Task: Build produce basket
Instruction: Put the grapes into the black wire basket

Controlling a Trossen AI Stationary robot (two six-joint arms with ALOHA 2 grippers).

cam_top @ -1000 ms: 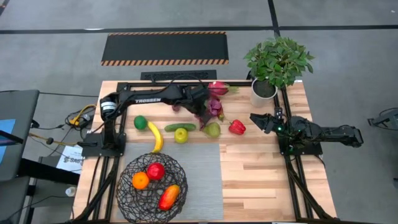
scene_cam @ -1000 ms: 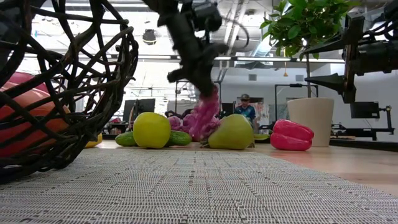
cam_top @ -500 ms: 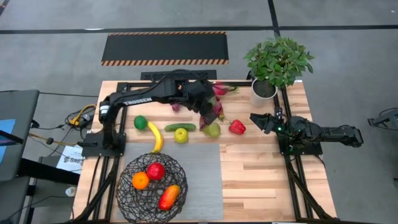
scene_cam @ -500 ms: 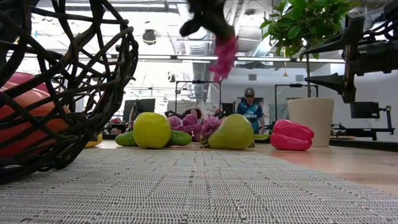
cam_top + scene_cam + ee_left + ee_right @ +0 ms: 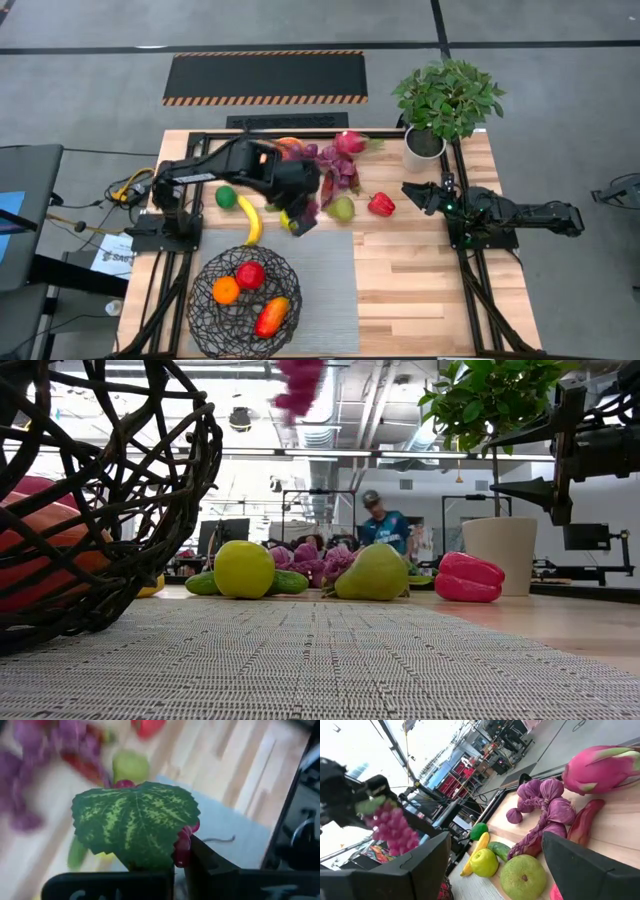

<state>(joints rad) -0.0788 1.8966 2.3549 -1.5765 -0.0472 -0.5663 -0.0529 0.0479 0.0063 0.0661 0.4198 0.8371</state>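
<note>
1 basket [image 5: 205, 300] holding 3 fruits [image 5: 250, 275], 1 potted plant [image 5: 445, 100].

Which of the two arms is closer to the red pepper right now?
Right: the open right gripper waits just beside the red pepper. The left gripper, holding grapes, is farther, beyond the pear.

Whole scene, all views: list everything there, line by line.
basket: one, black wire, left arm's side
orange, red apple, red-yellow fruit: one each, in the basket
grapes: one bunch, pink-purple, green leaf, held in the air
banana, lime, yellow-green apple, cucumber, green pear, red pepper: one each, in a row mid-table
dragonfruit, purple bunch: one each, behind the row
plant: one, green, white pot, far right corner
mat: one, grey, table centre
person: one, in the room behind
left end effector: shut on the grapes
right end effector: open, waiting beside the pepper
</note>
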